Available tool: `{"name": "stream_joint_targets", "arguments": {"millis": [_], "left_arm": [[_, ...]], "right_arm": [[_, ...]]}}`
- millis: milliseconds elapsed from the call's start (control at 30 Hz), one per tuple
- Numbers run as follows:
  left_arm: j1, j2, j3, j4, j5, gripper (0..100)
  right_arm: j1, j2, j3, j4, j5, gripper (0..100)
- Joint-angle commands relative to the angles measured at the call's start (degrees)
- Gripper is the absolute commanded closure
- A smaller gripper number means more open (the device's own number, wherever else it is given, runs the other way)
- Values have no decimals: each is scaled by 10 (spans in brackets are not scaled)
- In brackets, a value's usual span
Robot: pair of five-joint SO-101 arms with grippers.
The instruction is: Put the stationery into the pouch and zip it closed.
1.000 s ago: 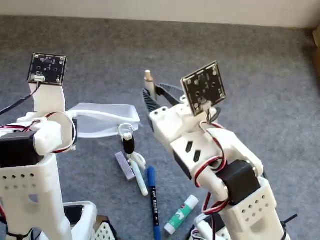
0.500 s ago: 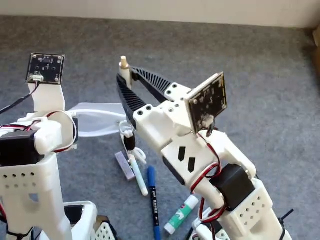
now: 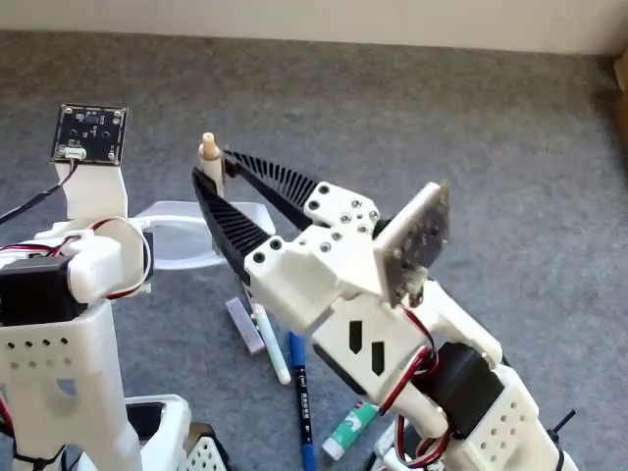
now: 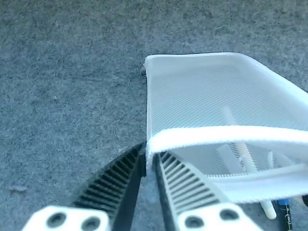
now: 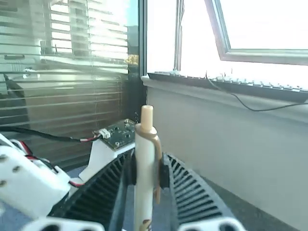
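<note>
Loose stationery nearest the arm bases: a glue stick [image 3: 345, 432], a blue pen [image 3: 300, 388], a white pen [image 3: 273, 351] and a grey block [image 3: 243, 326], laid close together on the table [image 3: 510, 147]; none of these is yet in the pouch [image 4: 207, 91]. Just beyond them the pouch hangs above the table; its upper rim [image 4: 226, 134] is pinched between the closed fingers of the left gripper [image 4: 148, 161], so that the mouth is held agape on the side facing the loose items. Farther on, the right gripper [image 3: 209, 175] is clamped on a tan pen [image 3: 208, 149]; the pen is gripped near its upper end, its long axis upright and crosswise to the fingers, its pale end uppermost. In the high view the pen is seen over the pouch's far edge; its height above the pouch cannot be told. Judged from this: the right arm is the one placed to deliver; the pen would have to be tipped towards the pouch's own length and brought round to the open mouth; the zip is not yet drawn.
</note>
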Motion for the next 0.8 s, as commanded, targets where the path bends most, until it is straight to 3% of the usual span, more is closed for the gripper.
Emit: {"name": "stream_joint_targets", "arguments": {"millis": [0, 200, 567, 767], "left_arm": [[10, 22, 3, -13, 6, 993], [10, 22, 4, -11, 6, 993], [10, 22, 5, -11, 6, 993], [10, 22, 5, -11, 6, 993]], "right_arm": [[-5, 7, 20, -80, 38, 994], [-8, 5, 132, -223, 95, 994], [-92, -81, 163, -225, 100, 994], [-102, -92, 222, -230, 185, 994]]}}
